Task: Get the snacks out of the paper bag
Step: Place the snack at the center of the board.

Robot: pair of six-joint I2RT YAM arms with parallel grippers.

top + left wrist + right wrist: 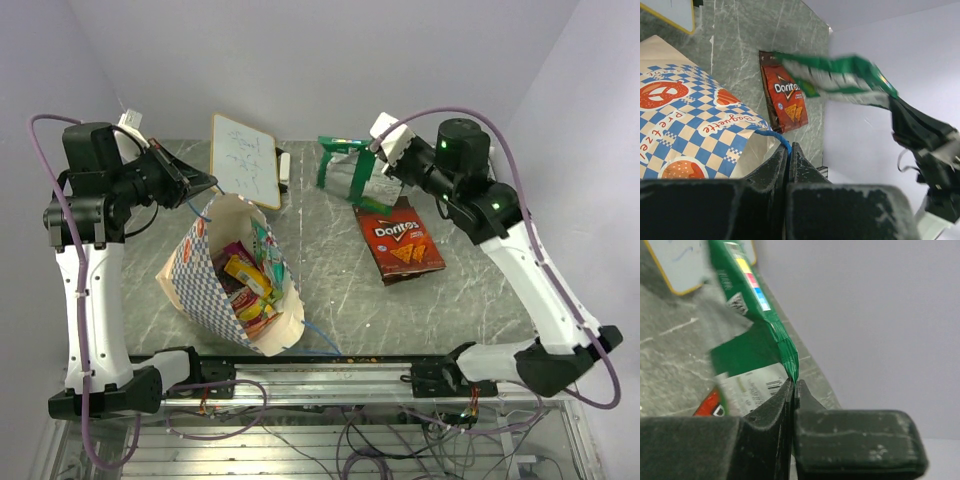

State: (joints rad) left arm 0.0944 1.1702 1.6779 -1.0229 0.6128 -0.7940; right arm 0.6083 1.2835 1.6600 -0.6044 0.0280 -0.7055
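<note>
The checkered paper bag (215,275) lies tilted on the table with its mouth toward the front, and several packets (245,280) show inside it. My left gripper (205,185) is shut on the bag's blue cord handle (777,137) at the bag's far rim. My right gripper (378,152) is shut on the edge of a green packet (345,168) and holds it in the air at the back middle; the packet also shows in the right wrist view (747,305) and the left wrist view (840,77). An orange-red Doritos packet (400,243) lies flat on the table right of the bag.
A white board with scribbles (245,158) leans at the back behind the bag. White walls close in the table on the left, back and right. The arms' bases and a rail (320,370) run along the near edge.
</note>
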